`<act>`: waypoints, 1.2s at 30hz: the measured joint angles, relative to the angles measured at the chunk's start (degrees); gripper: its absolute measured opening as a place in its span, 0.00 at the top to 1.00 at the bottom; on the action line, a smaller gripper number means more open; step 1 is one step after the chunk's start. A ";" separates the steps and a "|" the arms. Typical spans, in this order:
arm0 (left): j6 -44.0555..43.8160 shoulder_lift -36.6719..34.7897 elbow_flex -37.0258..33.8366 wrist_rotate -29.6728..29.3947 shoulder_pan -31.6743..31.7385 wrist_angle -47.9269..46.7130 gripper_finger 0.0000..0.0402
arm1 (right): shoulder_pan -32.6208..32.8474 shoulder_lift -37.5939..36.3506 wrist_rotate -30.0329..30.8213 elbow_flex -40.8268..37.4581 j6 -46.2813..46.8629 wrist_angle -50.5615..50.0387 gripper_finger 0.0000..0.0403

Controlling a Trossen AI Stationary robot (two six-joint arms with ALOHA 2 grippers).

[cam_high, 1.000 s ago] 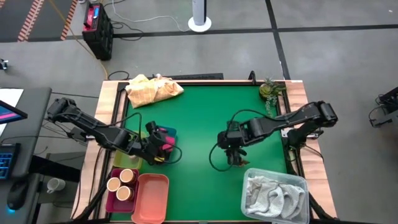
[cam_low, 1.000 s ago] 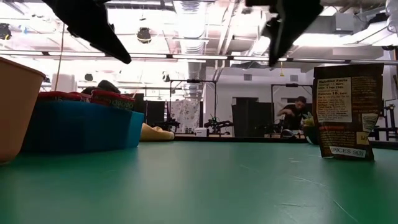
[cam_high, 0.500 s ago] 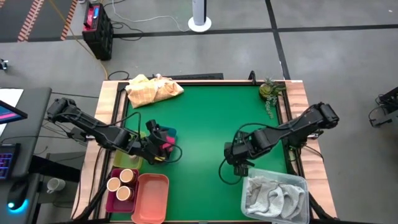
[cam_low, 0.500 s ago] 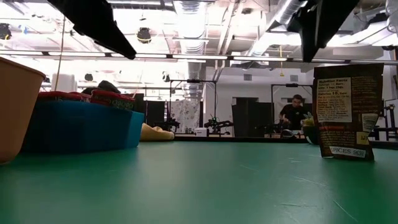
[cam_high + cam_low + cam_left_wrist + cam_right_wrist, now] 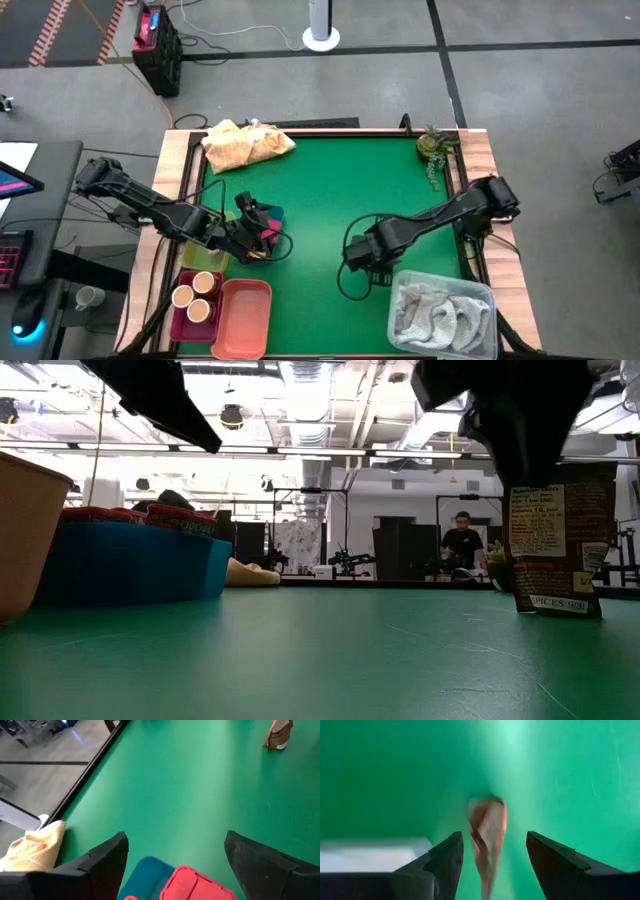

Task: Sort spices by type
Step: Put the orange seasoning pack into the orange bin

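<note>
The brown spice pouch [image 5: 555, 540] stands upright on its base on the green mat; in the right wrist view the brown pouch [image 5: 487, 837] is blurred and lies between my fingers. My right gripper [image 5: 493, 838] is open, its fingers on either side of the pouch without touching it; from above, the right gripper [image 5: 365, 257] hides it. My left gripper [image 5: 175, 839] is open and hovers over the blue bin [image 5: 272, 214]. That bin holds pink-red packets [image 5: 197, 883]. Jars with tan lids [image 5: 195, 295] stand in a dark-red tray.
A salmon bin [image 5: 240, 315] sits beside the jar tray at the near left. A clear tub with a grey-white towel [image 5: 440, 310] is at the near right. A yellow cloth [image 5: 245, 145] and a small plant [image 5: 432, 145] lie at the far edge.
My right gripper has moved toward the table's near edge, then a little left, and has come down over the brown pouch, which has stayed standing in place.
</note>
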 joint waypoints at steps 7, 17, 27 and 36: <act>0.00 -0.01 0.00 0.04 0.00 -0.22 0.21 | 0.04 2.67 -0.15 2.73 -0.17 -5.52 0.50; -0.35 0.00 0.00 2.10 -0.02 -0.26 0.21 | -1.29 2.57 -2.75 2.73 -5.40 -1.88 0.96; 5.63 -0.01 0.00 9.72 -0.02 6.97 0.21 | -4.18 2.61 4.90 8.86 -18.70 11.64 0.97; 7.09 0.00 0.00 12.51 -0.02 13.98 0.21 | -8.26 2.61 5.22 10.57 -32.45 31.06 0.96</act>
